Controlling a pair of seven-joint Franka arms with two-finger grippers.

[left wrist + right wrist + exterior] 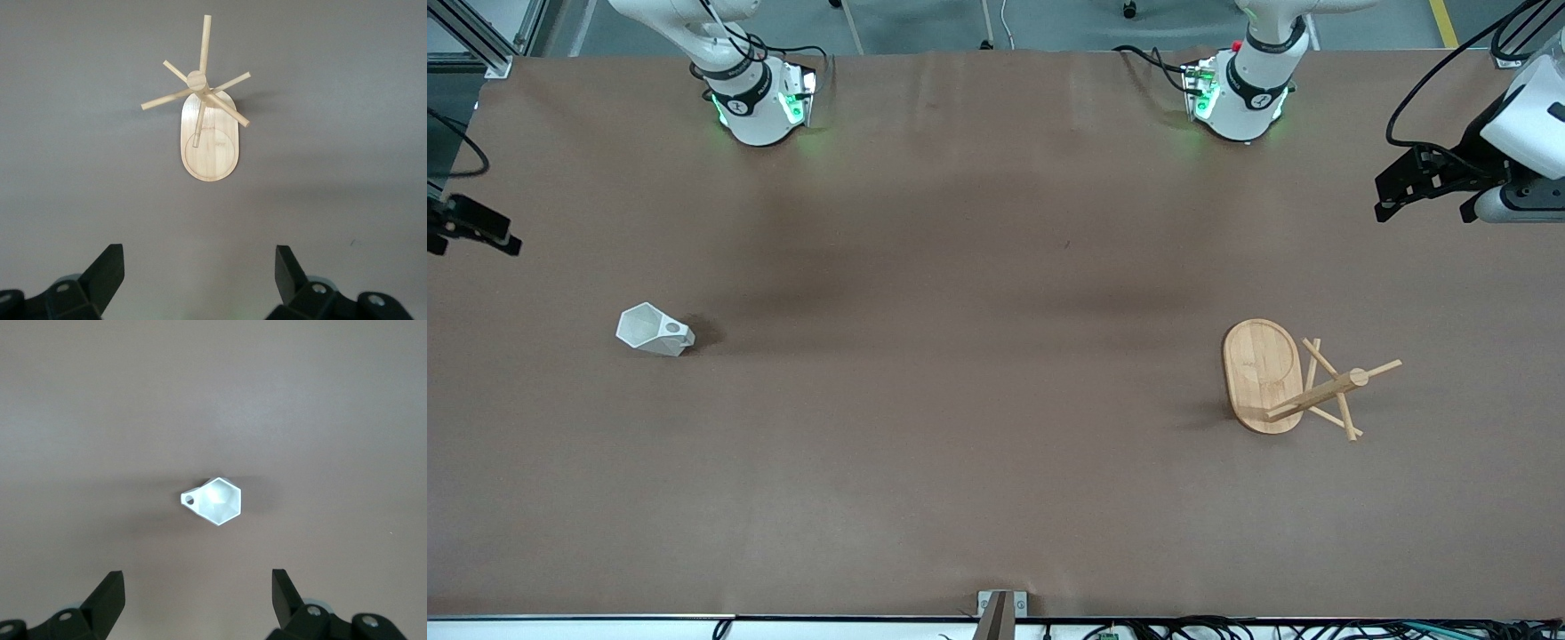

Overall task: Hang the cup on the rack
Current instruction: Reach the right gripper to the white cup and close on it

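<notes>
Table (996, 498) comes first, big and brown. Next the rack (1263, 375) stands toward the left arm's end, ready for hanging. The left gripper (199, 280) hangs over it, wide open and empty. The right gripper (197, 600), also wide open, holds nothing above the little cup (217, 501), which sits alone toward the right arm's end, maybe waiting to be picked up.

Cup (655, 331) sat on table (996, 498) toward right arm's end; rack (1294, 378) toward left arm's end, well apart from cup. Right gripper (197, 603) hung w/ jaws wide up over table, cup below & ahead of its tips, nothing betw. fingers. Left gripper (199, 277) likewise spread in air, rack below & ahead of it, upright on its base.
</notes>
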